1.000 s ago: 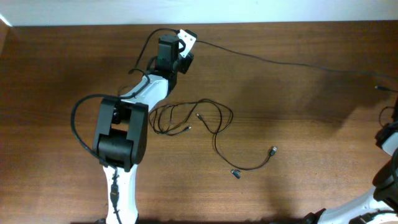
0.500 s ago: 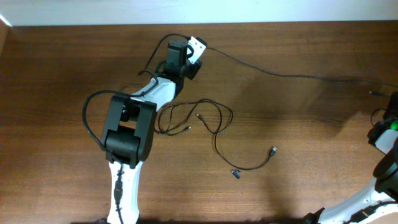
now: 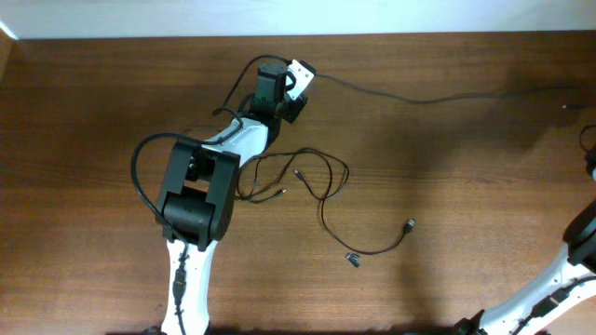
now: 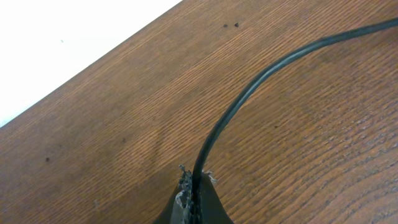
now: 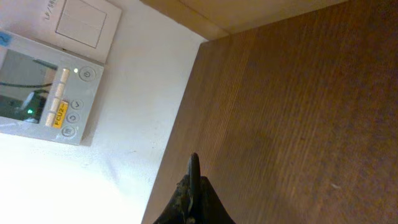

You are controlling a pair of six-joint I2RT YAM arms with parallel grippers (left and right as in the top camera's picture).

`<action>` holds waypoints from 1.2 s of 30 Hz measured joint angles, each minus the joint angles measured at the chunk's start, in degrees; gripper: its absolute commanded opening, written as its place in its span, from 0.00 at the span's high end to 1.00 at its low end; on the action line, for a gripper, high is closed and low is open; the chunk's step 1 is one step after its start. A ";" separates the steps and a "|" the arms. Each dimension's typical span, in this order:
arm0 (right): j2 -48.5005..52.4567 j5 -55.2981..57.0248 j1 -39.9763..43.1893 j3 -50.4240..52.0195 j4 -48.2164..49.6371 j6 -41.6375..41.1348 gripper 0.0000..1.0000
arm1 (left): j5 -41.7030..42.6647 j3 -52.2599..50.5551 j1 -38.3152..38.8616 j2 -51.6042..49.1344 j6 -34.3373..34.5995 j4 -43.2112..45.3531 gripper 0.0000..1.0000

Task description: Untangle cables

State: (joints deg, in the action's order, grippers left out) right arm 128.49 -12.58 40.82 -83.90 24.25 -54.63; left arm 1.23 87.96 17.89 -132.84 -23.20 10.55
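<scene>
The left hand [image 3: 298,74] is sitting near the far edge of the counter [image 3: 484,214], clenched on one strand [image 4: 249,93] of the cables [image 3: 298,177]. In the left wrist view the cord is coming straight out from between the pressed-together fingertips [image 4: 184,202]. From the grip, that strand is running off to the right along the far side of the counter, toward the right edge of the overhead view.

The other cords are lying in loose, overlapping loops in the middle of the counter, just right of the left arm [image 3: 200,186]. One long tail is curving out to a plug end [image 3: 410,224], and a small dark piece [image 3: 353,260] is lying just beside that tail. The left arm is reaching past the loops' left side, with its own thicker wiring [image 3: 138,177] arching off to its left.

The right hand [image 5: 191,190] is clenched and is pointing at the counter's corner, beside a white wall carrying a control panel [image 5: 53,93]. A thin dark sliver is poking up between its tips, and I cannot tell what it is.
</scene>
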 measured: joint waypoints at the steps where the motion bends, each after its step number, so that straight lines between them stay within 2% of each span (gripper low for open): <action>1: 1.33 -0.13 0.00 -0.83 -0.20 0.42 0.96 | 0.07 0.00 0.00 0.00 0.00 0.00 1.00; 13: 9.40 0.02 0.00 -1.57 -2.10 0.90 0.96 | 0.07 0.00 0.00 0.00 0.00 -1.33 1.00; 14: 9.40 0.02 0.00 -1.57 -2.21 0.85 0.96 | 0.07 0.00 0.00 0.00 0.00 -1.36 0.97; 15: 9.40 0.02 0.00 -1.60 -2.19 0.87 0.94 | 0.07 0.00 0.00 0.00 0.00 -1.36 0.82; 16: 9.40 0.04 0.00 -1.62 -2.21 0.87 0.82 | 0.07 0.00 0.00 0.00 -0.17 -1.38 0.71; 17: 9.40 0.07 0.00 -1.62 -2.21 0.87 0.64 | 0.07 0.00 0.00 0.00 -0.17 -1.55 0.40; 19: 9.40 -0.17 0.00 -1.62 -1.70 0.85 0.41 | 0.13 0.00 0.00 0.00 -0.48 -2.21 0.01; 22: 9.35 -0.39 0.00 -2.91 -0.87 1.20 0.08 | 0.26 0.00 0.00 0.00 -0.42 -3.76 0.01; 23: 9.27 -0.63 -0.04 -3.17 -0.66 1.36 0.01 | 0.26 0.00 0.00 -0.02 -0.39 -4.00 0.00; 29: 8.94 -3.78 0.46 -3.76 -0.90 1.36 0.01 | 0.26 0.00 0.00 -0.04 -0.39 -4.09 0.01; 32: 7.61 -5.75 1.40 -3.87 -5.09 0.94 0.01 | 0.33 0.11 0.00 -0.02 -0.31 -5.05 0.01; 36: 4.74 -6.21 2.62 -4.44 -15.15 0.57 0.01 | 0.61 2.27 0.00 1.99 0.02 -16.85 0.01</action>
State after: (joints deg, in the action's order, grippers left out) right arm 133.23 -18.79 43.44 -88.33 9.10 -54.06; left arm 1.85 90.24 17.89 -130.85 -23.18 -6.31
